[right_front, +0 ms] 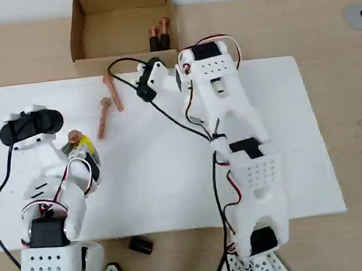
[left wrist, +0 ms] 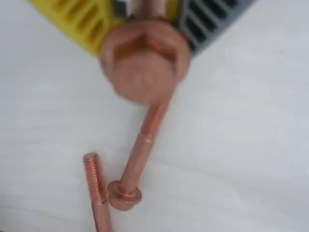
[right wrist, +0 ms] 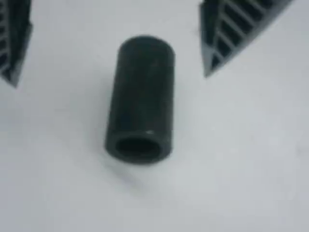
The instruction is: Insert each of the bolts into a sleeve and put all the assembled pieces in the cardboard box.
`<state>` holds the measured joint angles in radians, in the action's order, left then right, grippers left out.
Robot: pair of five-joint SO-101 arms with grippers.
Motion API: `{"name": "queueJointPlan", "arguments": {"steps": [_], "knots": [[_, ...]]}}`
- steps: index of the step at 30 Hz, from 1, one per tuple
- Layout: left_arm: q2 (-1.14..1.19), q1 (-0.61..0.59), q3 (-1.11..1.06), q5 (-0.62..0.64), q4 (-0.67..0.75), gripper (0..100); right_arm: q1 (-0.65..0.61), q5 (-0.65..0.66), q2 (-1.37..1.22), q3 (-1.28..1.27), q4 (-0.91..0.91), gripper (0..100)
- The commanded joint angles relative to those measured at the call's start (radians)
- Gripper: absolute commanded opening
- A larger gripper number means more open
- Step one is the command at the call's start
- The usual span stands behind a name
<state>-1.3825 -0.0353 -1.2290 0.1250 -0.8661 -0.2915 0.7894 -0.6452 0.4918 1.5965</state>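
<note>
My left gripper [left wrist: 145,17] is shut on a copper bolt [left wrist: 145,60], its head held between the yellow and grey fingers above the white mat; in the high view this gripper [right_front: 79,144] is at the mat's left. Two loose bolts [right_front: 112,91] [right_front: 103,117] lie beyond it, also seen as bolts [left wrist: 140,154] [left wrist: 96,188] from the left wrist. My right gripper [right wrist: 111,77] stands open around a black sleeve [right wrist: 140,99] lying on the mat; from above it [right_front: 146,83] hovers near the cardboard box [right_front: 78,30], which holds two assembled pieces [right_front: 158,36].
Another black sleeve [right_front: 140,244] lies off the mat on the wooden table near the arm bases. The white mat [right_front: 285,164] has free room in its middle and right. A black cable [right_front: 173,114] runs across the mat to the right arm.
</note>
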Motion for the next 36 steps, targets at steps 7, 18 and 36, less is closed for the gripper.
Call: {"name": "queueJointPlan", "arguments": {"steps": [7, 18, 36], "knots": [[-0.016, 0.011, 0.038, -0.006, 0.003, 1, -0.005, 0.011, 0.004, -0.093, -0.087, 29.2], [-0.016, 0.009, 0.038, -0.006, 0.002, 1, -0.005, 0.006, 0.004, -0.133, -0.123, 12.8], [-0.016, 0.009, 0.041, -0.006, -0.003, 1, 0.022, -0.133, 0.012, 0.337, 0.184, 1.6]]}}
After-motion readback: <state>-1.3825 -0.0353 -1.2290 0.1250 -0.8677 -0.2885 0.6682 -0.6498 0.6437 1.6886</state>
